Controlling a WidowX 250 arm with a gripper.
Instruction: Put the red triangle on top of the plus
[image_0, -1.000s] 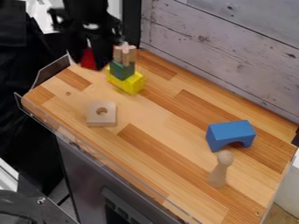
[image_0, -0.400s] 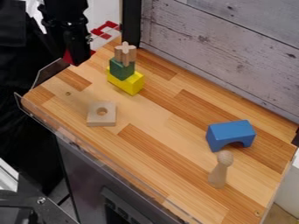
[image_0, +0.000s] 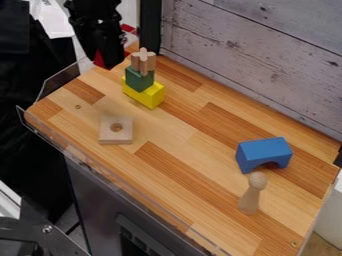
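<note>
The black gripper (image_0: 110, 59) hangs at the upper left, just left of the block stack. It is shut on the red triangle (image_0: 100, 59), of which a red part shows at the gripper's left side; the rest is hidden behind the gripper. The wooden plus (image_0: 143, 62) stands on a green block (image_0: 139, 79), which rests on a yellow block (image_0: 144, 93) near the table's back left. Nothing lies on top of the plus, and the triangle is apart from it.
A pale square block with a hole (image_0: 116, 130) lies left of centre. The blue arch (image_0: 264, 154) and a wooden peg figure (image_0: 250, 193) stand at the right. A grey plank wall (image_0: 267, 55) borders the back, and a clear rim (image_0: 59, 82) edges the table's left.
The gripper with the red triangle first moved left, away from the stack, then came partway back right towards it. The blocks on the table have kept their places.
</note>
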